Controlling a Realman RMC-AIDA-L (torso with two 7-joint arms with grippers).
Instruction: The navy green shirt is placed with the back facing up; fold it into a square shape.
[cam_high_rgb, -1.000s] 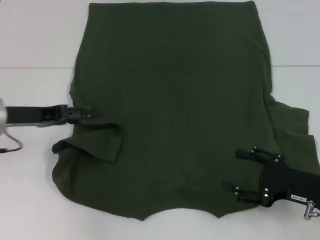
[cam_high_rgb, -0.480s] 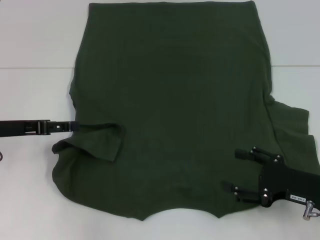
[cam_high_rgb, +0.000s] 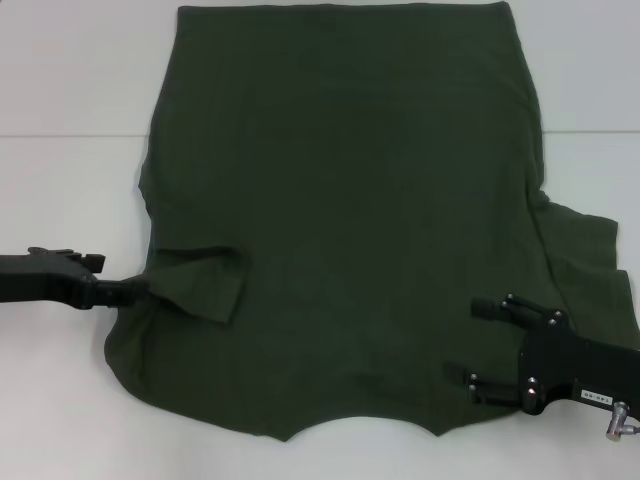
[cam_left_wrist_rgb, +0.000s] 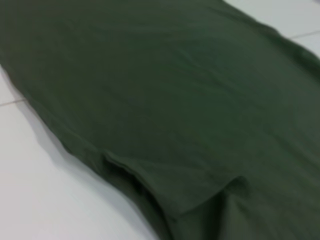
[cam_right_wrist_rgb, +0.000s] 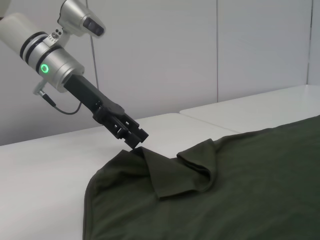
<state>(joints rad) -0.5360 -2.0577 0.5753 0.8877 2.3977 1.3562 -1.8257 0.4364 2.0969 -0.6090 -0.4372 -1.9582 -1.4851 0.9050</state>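
Shirt: navy green shirt (cam_high_rgb: 340, 220) flat, back up, on white surface (cam_high_rgb: 70, 200); left sleeve folded inward.
Left pincer (cam_high_rgb: 138, 286): at sleeve edge; open.
Right pincer (cam_high_rgb: 472, 345): released, over shirt's near right part.
Risk: thin grip likely slips, sleeve flops back.

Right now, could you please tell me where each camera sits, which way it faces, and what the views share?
Head view: above, looking forward and down at the navy green shirt; left end effector and right end effector show.
Left wrist view: low, close over the shirt's folded sleeve; no robot parts.
Right wrist view: low, looking across the shirt at the left end effector.
Shared: all three show the folded sleeve.
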